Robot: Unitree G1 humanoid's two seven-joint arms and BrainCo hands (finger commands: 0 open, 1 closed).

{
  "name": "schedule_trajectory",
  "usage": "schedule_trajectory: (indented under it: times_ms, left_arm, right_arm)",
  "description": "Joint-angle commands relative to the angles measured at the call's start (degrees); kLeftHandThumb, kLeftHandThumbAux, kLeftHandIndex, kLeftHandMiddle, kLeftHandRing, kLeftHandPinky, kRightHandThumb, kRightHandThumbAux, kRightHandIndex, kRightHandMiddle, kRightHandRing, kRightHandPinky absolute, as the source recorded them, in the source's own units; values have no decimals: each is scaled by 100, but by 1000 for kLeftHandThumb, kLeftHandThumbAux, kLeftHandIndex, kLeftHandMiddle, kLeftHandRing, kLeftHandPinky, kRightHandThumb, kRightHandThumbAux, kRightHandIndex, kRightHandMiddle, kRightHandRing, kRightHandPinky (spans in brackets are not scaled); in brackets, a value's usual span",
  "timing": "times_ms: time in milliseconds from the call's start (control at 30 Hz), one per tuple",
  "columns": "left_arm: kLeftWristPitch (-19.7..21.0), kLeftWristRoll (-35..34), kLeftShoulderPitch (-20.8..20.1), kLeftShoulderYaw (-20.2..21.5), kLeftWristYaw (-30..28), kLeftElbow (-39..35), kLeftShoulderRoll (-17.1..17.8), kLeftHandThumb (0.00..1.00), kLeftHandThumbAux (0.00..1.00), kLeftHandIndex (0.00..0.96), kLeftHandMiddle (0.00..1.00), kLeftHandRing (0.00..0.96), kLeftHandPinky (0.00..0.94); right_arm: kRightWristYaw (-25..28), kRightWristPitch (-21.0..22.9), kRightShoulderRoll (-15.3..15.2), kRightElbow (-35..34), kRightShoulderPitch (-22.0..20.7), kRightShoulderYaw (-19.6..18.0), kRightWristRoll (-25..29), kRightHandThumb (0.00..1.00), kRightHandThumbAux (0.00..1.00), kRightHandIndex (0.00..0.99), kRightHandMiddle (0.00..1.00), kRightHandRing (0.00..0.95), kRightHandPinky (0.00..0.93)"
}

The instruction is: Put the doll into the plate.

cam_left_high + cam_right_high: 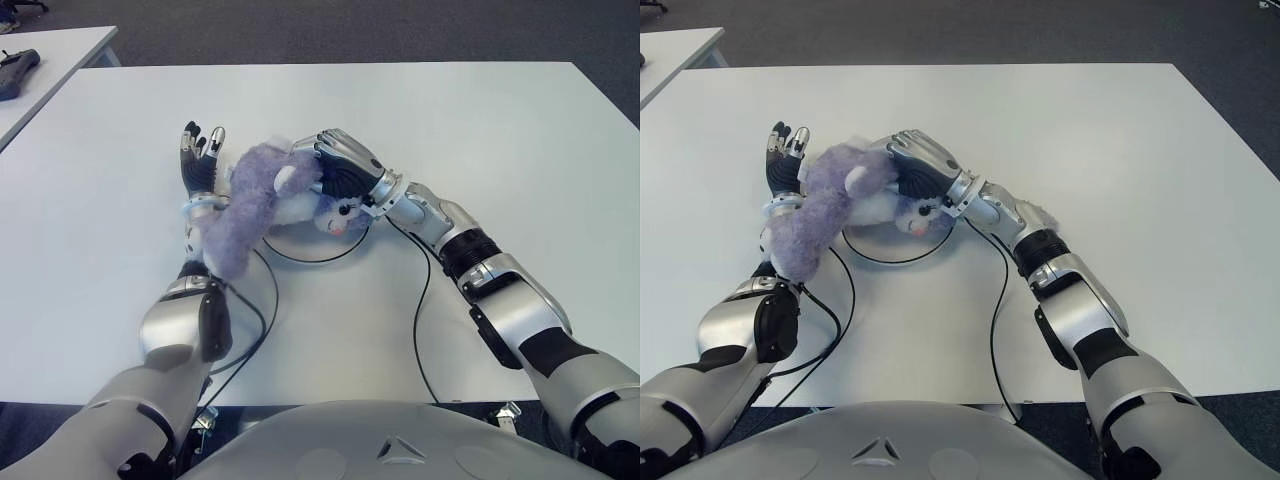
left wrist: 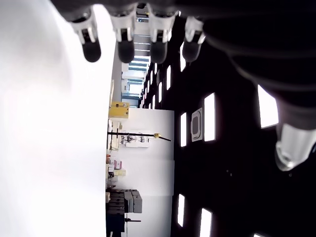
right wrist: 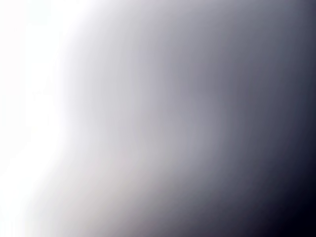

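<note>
While the fluffy purple-and-white plush doll point(image 1: 262, 205) is laid slantwise across the left rim of the round white black-edged plate point(image 1: 318, 249) near the white table's point(image 1: 480, 130) middle, head toward the table's right edge, it is clasped by the right hand point(image 1: 338, 162) and flanked by the open-fingered left hand point(image 1: 200, 165).

doll point(image 1: 245, 205): fuzzy plush | table point(image 1: 500, 130): smooth matt | right hand point(image 1: 345, 165): glossy metal

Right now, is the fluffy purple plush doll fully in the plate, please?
Partly: doll head over white plate, body draped across left hand, right hand gripping it.
</note>
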Motion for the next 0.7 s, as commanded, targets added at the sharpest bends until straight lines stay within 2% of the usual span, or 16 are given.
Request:
schedule_trajectory:
  times_ms: [33, 200, 400, 567, 600, 700]
  left_arm:
    - [322, -32, 1562, -8, 24, 826, -561, 0, 527, 33, 69, 26, 0]
    - [301, -56, 1562, 12, 12, 817, -569, 0, 539, 32, 65, 24, 0]
    - [294, -75, 1560, 29, 1, 814, -574, 0, 545, 33, 70, 28, 0]
    - [296, -69, 1553, 23, 8, 815, -578, 0, 540, 31, 70, 27, 0]
    - [298, -67, 1552, 21, 11, 815, -578, 0, 538, 31, 69, 27, 0]
    - [301, -64, 1550, 18, 14, 815, -579, 0, 537, 30, 69, 27, 0]
  right_arm:
    - [75, 379, 92, 710, 476, 190, -137, 713, 712, 439, 850, 851, 863]
    - [-50, 392, 174, 888, 479, 236, -170, 711, 713, 439, 858, 858, 864]
    - [-130, 386, 150, 915, 410, 329, -306, 699, 712, 438, 802, 810, 804]
    - [-36, 490, 62, 803, 322, 385, -385, 684, 716, 426, 674, 693, 686]
    - [-17, 505, 51, 792, 315, 391, -386, 678, 719, 421, 620, 646, 642]
    - [5, 529, 36, 776, 307, 409, -381, 675, 721, 417, 571, 606, 607]
